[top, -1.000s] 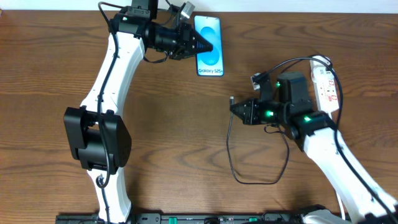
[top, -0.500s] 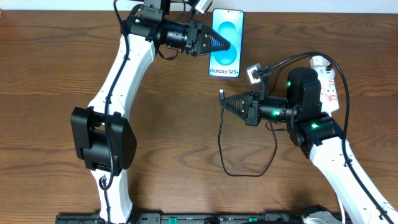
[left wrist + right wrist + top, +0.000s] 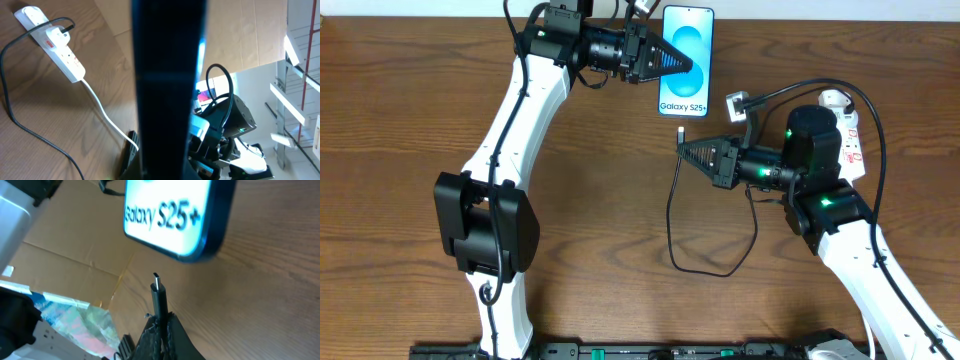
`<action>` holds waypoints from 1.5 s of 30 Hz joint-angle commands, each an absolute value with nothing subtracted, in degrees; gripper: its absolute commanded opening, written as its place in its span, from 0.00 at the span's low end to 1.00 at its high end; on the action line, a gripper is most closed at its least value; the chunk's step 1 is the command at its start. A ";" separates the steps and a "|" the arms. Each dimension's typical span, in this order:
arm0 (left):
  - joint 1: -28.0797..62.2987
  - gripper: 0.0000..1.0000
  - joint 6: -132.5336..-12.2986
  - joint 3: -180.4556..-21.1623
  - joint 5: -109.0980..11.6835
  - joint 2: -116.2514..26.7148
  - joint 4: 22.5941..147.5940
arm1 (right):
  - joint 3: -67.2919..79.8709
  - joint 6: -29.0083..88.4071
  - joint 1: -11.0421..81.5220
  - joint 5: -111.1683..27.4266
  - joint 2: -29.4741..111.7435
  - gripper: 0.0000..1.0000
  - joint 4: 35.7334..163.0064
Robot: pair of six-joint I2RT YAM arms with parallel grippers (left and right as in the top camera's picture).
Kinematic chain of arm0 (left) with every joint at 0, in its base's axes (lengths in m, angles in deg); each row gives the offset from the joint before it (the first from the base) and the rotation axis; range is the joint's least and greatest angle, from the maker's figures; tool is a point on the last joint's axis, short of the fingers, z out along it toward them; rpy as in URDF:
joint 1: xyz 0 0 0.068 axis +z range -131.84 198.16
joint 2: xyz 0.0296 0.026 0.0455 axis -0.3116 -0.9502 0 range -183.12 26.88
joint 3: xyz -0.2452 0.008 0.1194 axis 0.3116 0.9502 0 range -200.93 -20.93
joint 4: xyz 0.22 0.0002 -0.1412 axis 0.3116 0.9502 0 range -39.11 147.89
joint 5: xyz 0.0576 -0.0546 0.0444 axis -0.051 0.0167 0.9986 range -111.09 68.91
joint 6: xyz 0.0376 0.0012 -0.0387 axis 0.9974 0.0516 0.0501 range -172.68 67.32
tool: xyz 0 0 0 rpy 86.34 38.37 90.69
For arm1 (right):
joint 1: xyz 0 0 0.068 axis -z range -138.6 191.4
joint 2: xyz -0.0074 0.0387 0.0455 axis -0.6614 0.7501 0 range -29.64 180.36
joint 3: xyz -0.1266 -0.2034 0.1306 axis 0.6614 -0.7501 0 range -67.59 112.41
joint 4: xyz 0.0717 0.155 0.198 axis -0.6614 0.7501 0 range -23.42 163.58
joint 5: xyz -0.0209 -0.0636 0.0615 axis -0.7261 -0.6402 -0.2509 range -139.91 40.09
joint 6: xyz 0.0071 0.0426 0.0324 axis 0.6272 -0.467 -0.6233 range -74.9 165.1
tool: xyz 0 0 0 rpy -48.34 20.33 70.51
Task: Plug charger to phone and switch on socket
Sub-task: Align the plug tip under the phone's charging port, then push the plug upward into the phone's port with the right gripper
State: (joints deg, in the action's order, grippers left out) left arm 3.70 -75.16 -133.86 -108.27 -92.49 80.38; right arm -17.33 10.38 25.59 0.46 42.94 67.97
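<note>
The left gripper (image 3: pixel 682 68) is clamping the slick-looking phone (image 3: pixel 692 88) edgewise while the right gripper (image 3: pixel 686 150) is pinching the limp charger (image 3: pixel 158 292) by its plug.

There is one phone (image 3: pixel 686 60), one charger (image 3: pixel 668 215), one socket (image 3: pixel 851 135) and two robot arms (image 3: pixel 515 110) on one table (image 3: pixel 400 100).

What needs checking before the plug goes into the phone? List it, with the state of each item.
1. Left gripper shut on the phone: ok.
2. Right gripper shut on the charger, tip protruding: ok.
3. Tip aimed at the phone's bottom edge, not touching: ok.
4. Tip lined up with the port: cannot tell, port not visible.
5. Charger cable plugged into the socket: ok.
6. Socket switch on: cannot tell.
</note>
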 commanded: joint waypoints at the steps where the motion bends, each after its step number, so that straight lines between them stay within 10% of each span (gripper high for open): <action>1: 3.98 0.07 -75.71 -134.51 -111.20 -91.71 79.84 | -16.91 7.34 26.22 0.13 42.04 0.01 66.18; 45: 3.92 0.07 -75.29 -134.51 -111.20 -91.71 79.90 | -16.91 2.23 25.66 -0.07 42.37 0.01 63.60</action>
State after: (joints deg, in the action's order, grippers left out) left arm 3.70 -75.40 -133.86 -108.27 -92.49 80.38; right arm -17.33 2.92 26.05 0.17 42.94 63.93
